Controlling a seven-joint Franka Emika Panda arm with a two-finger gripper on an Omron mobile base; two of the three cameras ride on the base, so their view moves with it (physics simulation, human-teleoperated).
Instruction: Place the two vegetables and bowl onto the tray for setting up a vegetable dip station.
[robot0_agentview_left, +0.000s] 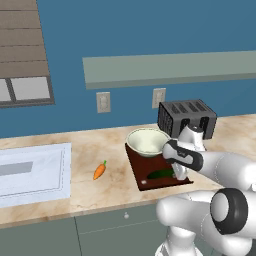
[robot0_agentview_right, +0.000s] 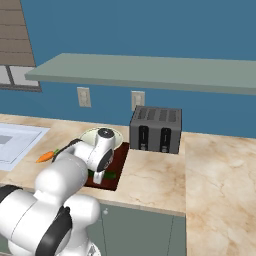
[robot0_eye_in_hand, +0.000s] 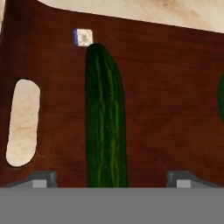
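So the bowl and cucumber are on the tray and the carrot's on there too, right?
Not quite. The bowl and cucumber are on the tray, but the carrot lies on the counter left of it, as the left base view shows.

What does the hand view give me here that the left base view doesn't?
Hand view: the gripper fingertips stand wide on either side of the cucumber, not touching it; the tray has a handle slot and a small white sticker.
Left base view: the carrot lies on the counter, off the tray; the bowl sits on the tray's back end, with the toaster behind.
Both: cucumber lying on the tray.
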